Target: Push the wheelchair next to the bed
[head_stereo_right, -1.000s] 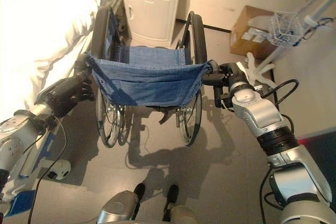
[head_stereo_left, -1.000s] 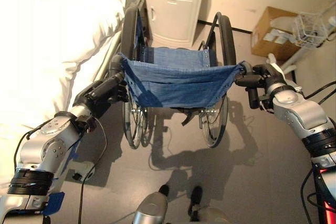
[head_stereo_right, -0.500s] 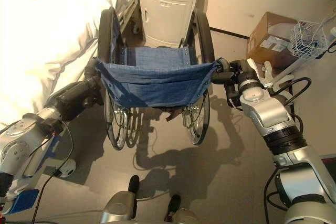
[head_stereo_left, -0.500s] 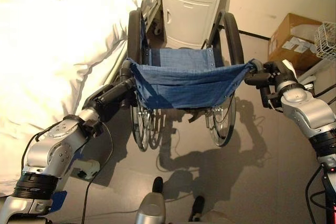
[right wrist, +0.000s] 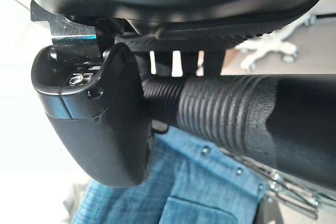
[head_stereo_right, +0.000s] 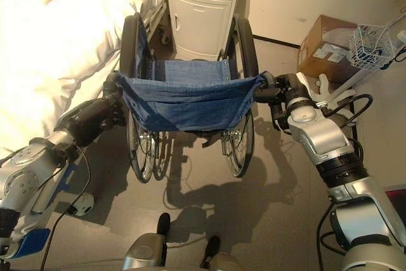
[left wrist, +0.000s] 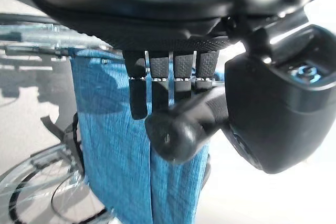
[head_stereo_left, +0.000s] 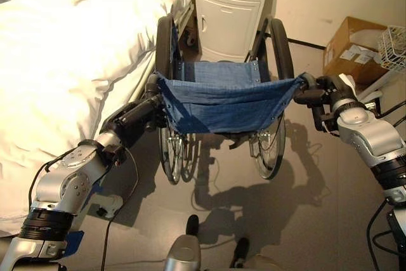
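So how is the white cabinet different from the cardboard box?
The white bedside cabinet stands straight ahead of the wheelchair, right beside the bed; the cardboard box sits off to the robot's right by the wall. The cabinet is white with a door; the box is brown with labels on top. Both stand on the grey floor.

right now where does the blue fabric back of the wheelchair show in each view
Left eye view: the blue fabric back hangs mid-frame between the two hands.
Right eye view: centre-left, same sling.
Left wrist view: a blue panel past the left hand on its push handle.
Right wrist view: blue cloth beside the ribbed push handle.
Shared landmark: the white cabinet ahead in both eye views.
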